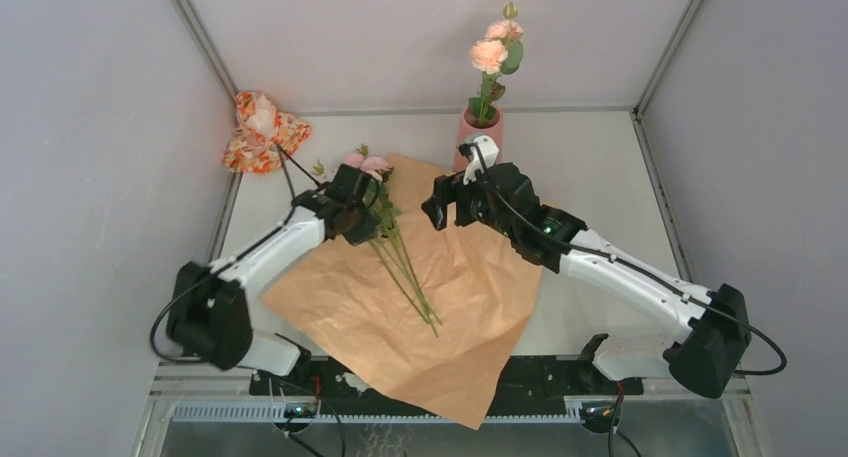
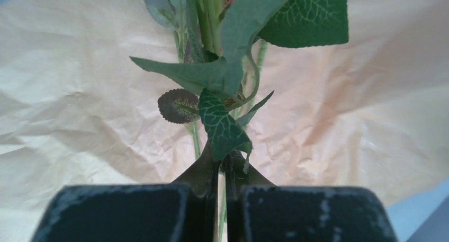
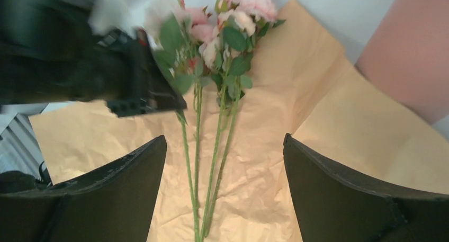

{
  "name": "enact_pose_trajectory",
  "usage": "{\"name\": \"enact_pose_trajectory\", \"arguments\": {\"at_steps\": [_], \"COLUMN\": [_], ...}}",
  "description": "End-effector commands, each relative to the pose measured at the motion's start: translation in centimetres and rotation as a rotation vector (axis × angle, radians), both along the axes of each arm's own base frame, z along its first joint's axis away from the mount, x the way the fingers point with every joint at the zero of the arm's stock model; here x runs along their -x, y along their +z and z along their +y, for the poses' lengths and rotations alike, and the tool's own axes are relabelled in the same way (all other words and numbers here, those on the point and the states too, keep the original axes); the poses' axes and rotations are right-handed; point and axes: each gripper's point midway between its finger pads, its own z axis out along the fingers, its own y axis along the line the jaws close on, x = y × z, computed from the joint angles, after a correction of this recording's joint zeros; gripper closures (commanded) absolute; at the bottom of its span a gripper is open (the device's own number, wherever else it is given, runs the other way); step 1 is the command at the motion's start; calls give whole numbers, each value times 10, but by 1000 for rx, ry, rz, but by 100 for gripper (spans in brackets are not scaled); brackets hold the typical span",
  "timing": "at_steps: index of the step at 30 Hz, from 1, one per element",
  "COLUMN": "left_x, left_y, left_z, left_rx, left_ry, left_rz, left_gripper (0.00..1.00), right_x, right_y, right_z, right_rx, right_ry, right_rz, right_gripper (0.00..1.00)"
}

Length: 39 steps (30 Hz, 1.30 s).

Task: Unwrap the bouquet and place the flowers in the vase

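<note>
The bouquet lies unwrapped: its tan paper is spread flat on the table, and the flowers rest on it, pink blooms at the far end. My left gripper is shut on a thin green stem just below the leaves, its fingertips pinched together. My right gripper hovers open above the paper, and there is nothing between its spread fingers. The salmon-pink vase stands at the back with peach blooms rising from it.
A small orange-and-white floral-patterned bundle lies at the back left by the wall. The paper hangs over the table's near edge. In the right wrist view the vase is at the right and the left gripper at the left.
</note>
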Motion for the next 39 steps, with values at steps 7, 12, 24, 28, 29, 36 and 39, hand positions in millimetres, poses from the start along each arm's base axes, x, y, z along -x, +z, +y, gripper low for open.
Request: {"name": "enact_pose_trajectory", "arguments": {"at_steps": [7, 12, 24, 28, 29, 36, 39], "left_x": [22, 41, 113, 141, 150, 195, 205], "left_y": [106, 148, 240, 260, 268, 311, 317], "left_z": [40, 54, 7, -1, 1, 18, 23], "left_rx": [-27, -18, 310, 396, 404, 404, 411], "left_ry": [-64, -85, -507, -618, -634, -683, -680], "left_rz": [-380, -514, -993, -1110, -1150, -1319, -1334], "left_gripper": [100, 100, 100, 100, 100, 99, 98], "right_x": [11, -2, -3, -5, -5, -5, -16], "right_y": [-25, -58, -120, -128, -131, -167, -180], "right_z": [52, 69, 123, 140, 146, 192, 197], "right_rx": [-110, -97, -35, 29, 47, 203, 250], "right_ry": [174, 191, 292, 319, 331, 357, 291], "right_rz": [145, 221, 362, 358, 365, 373, 358], "right_gripper": [11, 17, 49, 50, 52, 57, 55]}}
